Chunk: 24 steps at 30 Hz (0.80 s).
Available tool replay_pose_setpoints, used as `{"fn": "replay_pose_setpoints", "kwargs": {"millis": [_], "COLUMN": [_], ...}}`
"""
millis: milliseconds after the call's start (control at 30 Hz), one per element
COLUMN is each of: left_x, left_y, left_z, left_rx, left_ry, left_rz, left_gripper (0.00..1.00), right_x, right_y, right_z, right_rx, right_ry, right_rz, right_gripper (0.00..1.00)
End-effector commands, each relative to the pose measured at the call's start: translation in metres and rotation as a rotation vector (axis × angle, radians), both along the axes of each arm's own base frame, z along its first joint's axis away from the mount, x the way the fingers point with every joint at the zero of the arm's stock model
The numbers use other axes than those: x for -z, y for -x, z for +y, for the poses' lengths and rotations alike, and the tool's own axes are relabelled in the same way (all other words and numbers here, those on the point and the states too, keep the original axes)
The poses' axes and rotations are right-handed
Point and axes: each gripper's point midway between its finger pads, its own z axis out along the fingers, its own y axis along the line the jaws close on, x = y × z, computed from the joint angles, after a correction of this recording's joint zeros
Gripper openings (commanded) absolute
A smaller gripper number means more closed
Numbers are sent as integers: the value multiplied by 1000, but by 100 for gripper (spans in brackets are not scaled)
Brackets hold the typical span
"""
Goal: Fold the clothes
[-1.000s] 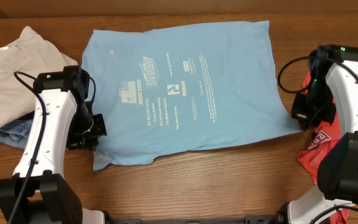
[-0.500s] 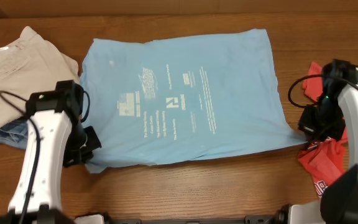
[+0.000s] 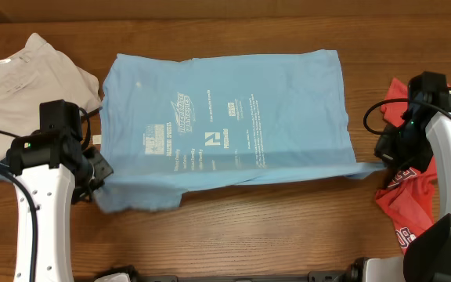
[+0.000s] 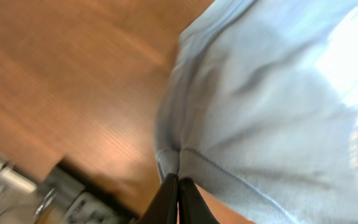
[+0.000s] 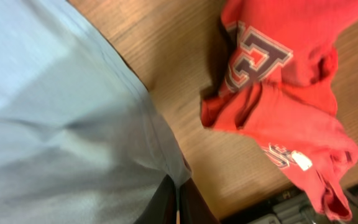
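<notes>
Beige clothes [image 3: 22, 78] lie left of blue T-shirt [image 3: 225, 102]; red T-shirt [image 3: 400, 208] right.

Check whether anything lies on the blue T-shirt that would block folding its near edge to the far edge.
Nothing visible does. The left gripper and right gripper pinch the near corners of the blue T-shirt, whose top is bare. The beige garment lies beside its left edge, the red T-shirt off to its right.
</notes>
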Motion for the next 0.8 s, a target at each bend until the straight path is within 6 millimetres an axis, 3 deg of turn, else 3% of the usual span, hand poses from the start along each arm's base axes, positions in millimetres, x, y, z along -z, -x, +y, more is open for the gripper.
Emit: {"fn": "replay_pose_setpoints", "kwargs": {"millis": [0, 233, 400, 767], "left_x": [12, 34, 53, 55], "left_y": [-16, -36, -51, -80], "left_z": [-3, 1, 4, 11], "left_rx": [-13, -14, -14, -13], "left_ry": [43, 48, 50, 27], "left_rz": [-12, 16, 30, -68], "left_gripper": [4, 4, 4, 4], "right_x": [-2, -2, 9, 40], "right_y": [-14, -46, -57, -79], "right_z": [-1, 5, 7, 21], "right_rx": [-2, -69, -96, -166], "right_ry": [4, -47, -69, -111], "right_rz": [-72, -198, -200, -181], "right_gripper": [4, 4, 4, 4]}}
